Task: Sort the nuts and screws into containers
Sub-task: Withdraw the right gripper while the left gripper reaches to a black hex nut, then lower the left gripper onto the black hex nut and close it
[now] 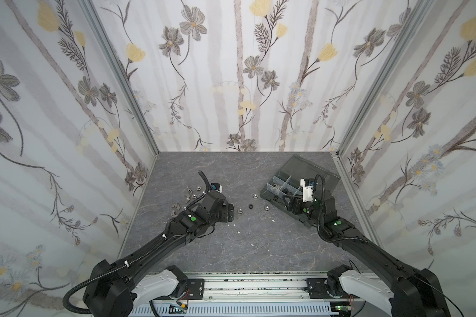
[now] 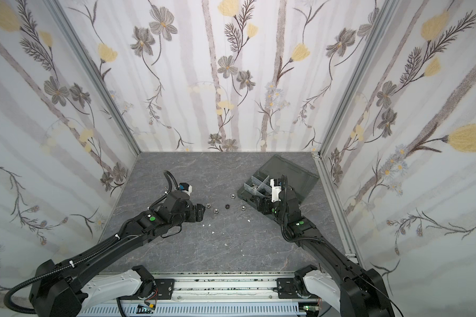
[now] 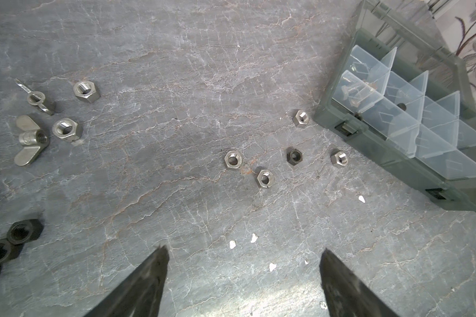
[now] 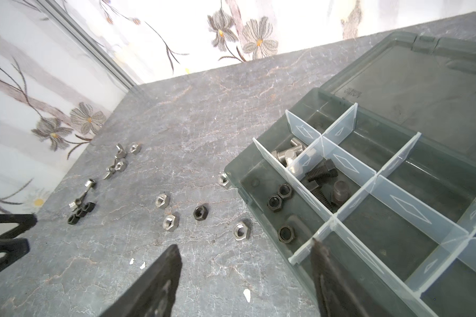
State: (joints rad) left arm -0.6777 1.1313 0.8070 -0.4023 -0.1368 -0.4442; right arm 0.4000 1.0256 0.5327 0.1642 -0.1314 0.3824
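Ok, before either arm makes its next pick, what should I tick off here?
1. Left tool open and empty: ok.
2. Right tool open and empty, at the box's edge: ok.
3. Organizer box with its lid folded back: ok.
4. Sorting unmixed: black nuts, black screws and silver screws sit in separate sections: ok.
5. Table cleared of loose nuts: not ok. Five hex nuts lie near the box, more farther off.
6. Every loose piece in view: cannot tell. The left arm covers part of the table.
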